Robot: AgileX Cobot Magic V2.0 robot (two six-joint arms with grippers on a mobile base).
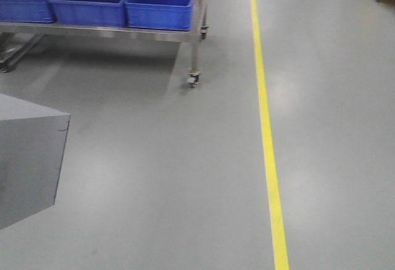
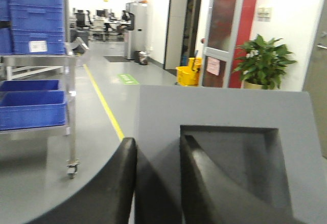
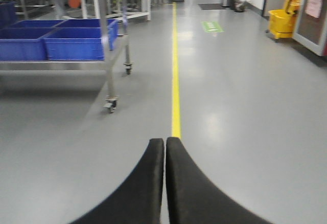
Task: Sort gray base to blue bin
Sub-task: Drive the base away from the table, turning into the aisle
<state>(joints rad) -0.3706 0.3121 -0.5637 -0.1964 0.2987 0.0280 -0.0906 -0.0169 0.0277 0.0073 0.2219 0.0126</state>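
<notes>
You were in the carry step. Your left tool (image 2: 157, 150) was closed on one wall of the gray base (image 2: 225, 106), with one finger outside and the other down in its recessed pocket, and the block was held off the floor. Your right tool (image 3: 165, 150) was pressed fully together and held nothing. The blue bin (image 1: 159, 8) sat on the wheeled cart (image 1: 196, 42), well apart from you, ahead and to the left. I judged the next move called for driving nearer before reaching over its rim.
</notes>
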